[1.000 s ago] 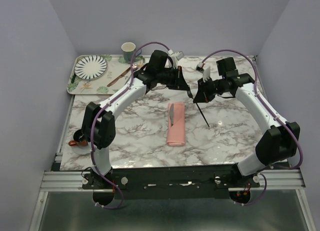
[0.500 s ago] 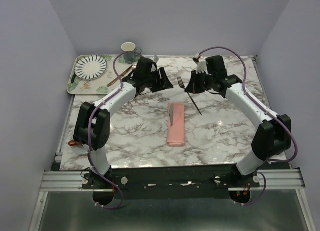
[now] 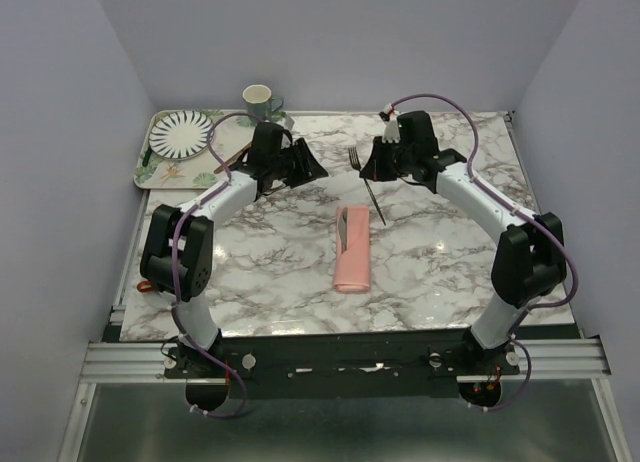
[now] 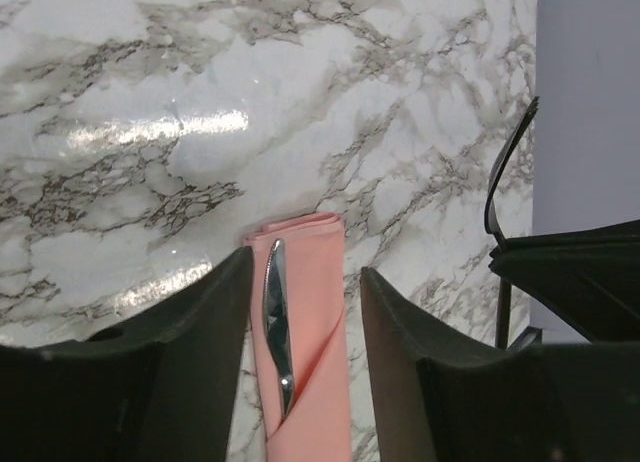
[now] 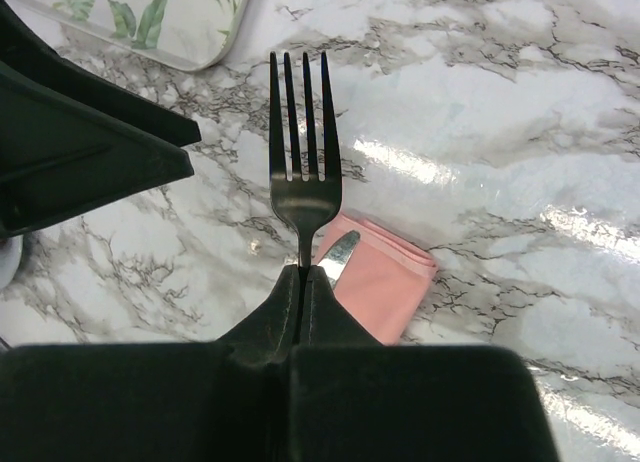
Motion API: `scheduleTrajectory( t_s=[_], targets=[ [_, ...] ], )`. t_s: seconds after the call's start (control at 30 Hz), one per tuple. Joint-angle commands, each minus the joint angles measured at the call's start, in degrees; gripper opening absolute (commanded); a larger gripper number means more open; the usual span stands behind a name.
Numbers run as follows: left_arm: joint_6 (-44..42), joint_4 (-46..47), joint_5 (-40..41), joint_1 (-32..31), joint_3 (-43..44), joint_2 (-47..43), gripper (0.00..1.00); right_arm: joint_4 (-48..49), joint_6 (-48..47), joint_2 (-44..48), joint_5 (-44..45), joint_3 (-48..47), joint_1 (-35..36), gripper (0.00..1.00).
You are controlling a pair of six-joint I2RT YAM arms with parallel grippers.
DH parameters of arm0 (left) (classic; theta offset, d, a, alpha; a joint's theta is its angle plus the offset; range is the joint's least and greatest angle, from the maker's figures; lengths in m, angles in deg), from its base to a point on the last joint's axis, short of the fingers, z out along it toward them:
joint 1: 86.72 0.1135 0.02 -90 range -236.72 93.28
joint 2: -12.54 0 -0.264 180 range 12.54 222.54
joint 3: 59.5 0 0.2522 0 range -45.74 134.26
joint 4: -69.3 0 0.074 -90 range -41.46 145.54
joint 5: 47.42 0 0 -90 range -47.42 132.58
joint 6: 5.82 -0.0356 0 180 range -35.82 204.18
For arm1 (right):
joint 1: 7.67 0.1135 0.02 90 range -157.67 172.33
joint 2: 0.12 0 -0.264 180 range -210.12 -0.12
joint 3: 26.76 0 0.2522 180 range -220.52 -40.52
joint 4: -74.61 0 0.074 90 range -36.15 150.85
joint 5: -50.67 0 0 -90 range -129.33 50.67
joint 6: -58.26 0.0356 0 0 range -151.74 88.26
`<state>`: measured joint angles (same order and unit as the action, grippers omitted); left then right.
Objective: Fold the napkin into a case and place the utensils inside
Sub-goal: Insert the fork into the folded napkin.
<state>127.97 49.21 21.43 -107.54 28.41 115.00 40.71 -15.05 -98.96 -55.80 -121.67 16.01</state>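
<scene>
The salmon-pink napkin lies folded into a narrow case [image 3: 352,250] in the middle of the marble table; it also shows in the left wrist view [image 4: 315,312] and the right wrist view [image 5: 385,277]. The silver knife [image 4: 276,327] sits tucked in the case, its blade sticking out at the far end. My right gripper [image 5: 302,272] is shut on the fork [image 5: 303,132], tines pointing away, held above the table beyond the case's far end; the fork shows in the top view [image 3: 366,182]. My left gripper [image 3: 305,164] is open and empty, beyond and left of the case.
A leaf-patterned tray [image 3: 170,172] at the far left holds a striped plate [image 3: 181,133] and a brown-handled utensil [image 3: 228,160]. A mug [image 3: 258,100] stands on the tray's far right corner. The tray's corner shows in the right wrist view [image 5: 160,22].
My right gripper has carried the fork left and toward the far side. My left gripper has drawn back left, away from the case.
</scene>
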Motion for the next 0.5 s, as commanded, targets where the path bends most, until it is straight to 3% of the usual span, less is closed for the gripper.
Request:
scheduleTrajectory(
  t_s=[0.0,0.07,0.2,0.47],
  targets=[
    [0.69,5.19,-7.15,0.25,4.94,1.6,0.48,2.3,-1.83,2.78,-3.65,0.81,0.22,0.01],
    [-0.54,2.65,-6.89,-0.1,8.88,3.35,0.43,2.3,-2.27,3.48,-4.53,1.6,0.31,0.01],
    [-1.61,0.09,-8.03,-1.06,12.51,5.65,0.42,2.3,-1.57,4.63,-9.27,2.22,0.23,0.01],
    [3.4,4.3,-15.22,-2.38,14.8,7.76,0.34,2.39,-1.31,4.81,-12.53,3.01,0.22,0.01]
  ],
)
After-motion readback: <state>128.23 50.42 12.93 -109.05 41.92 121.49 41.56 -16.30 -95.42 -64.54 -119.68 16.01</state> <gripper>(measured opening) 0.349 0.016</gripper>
